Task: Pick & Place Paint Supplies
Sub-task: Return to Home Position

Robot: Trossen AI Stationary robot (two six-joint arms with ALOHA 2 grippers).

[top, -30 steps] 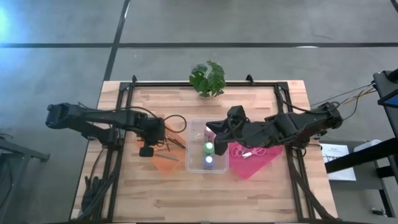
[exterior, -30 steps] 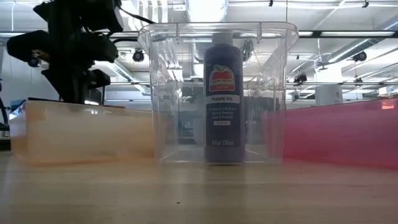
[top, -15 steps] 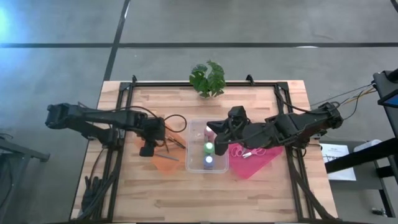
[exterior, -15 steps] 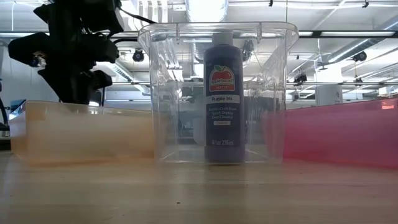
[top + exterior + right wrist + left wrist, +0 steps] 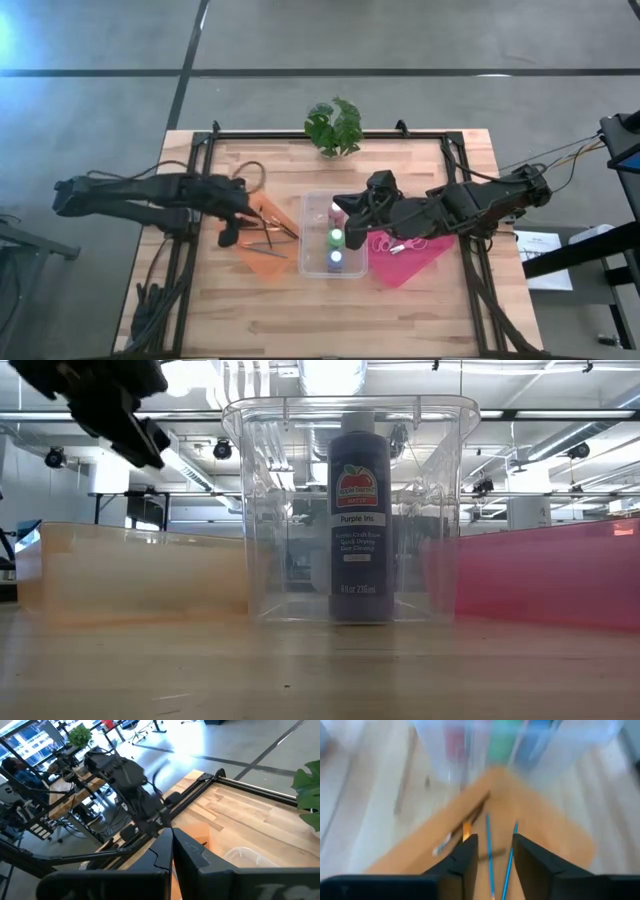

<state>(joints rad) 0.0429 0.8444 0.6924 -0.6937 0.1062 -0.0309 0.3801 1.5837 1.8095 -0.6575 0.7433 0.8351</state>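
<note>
Several thin paintbrushes [image 5: 268, 236] lie in the orange tray [image 5: 268, 262]; two show as blue sticks in the left wrist view [image 5: 488, 840]. My left gripper [image 5: 229, 238] hovers open above the tray's left part, its fingers [image 5: 465, 862] on either side of the brushes and above them. A clear bin [image 5: 312, 215] holds a pink bottle [image 5: 338, 212], a green bottle [image 5: 337, 238] and a blue-purple bottle [image 5: 335, 260] standing upright. My right gripper [image 5: 346, 216] is shut over the bin's right side by the pink bottle. Pink-handled scissors [image 5: 396, 244] lie in the pink tray [image 5: 410, 262].
A leafy plant [image 5: 334, 125] stands at the table's far edge. A black frame rail [image 5: 200, 150] runs along the table's edges. Bare wood lies in front of the bin toward the near edge [image 5: 330, 310]. In the low view the bin [image 5: 290, 510] stands between the two trays.
My left gripper has risen off the orange tray and drawn back a little toward the table's left edge. The brushes stay in the tray. My right arm has kept still.
</note>
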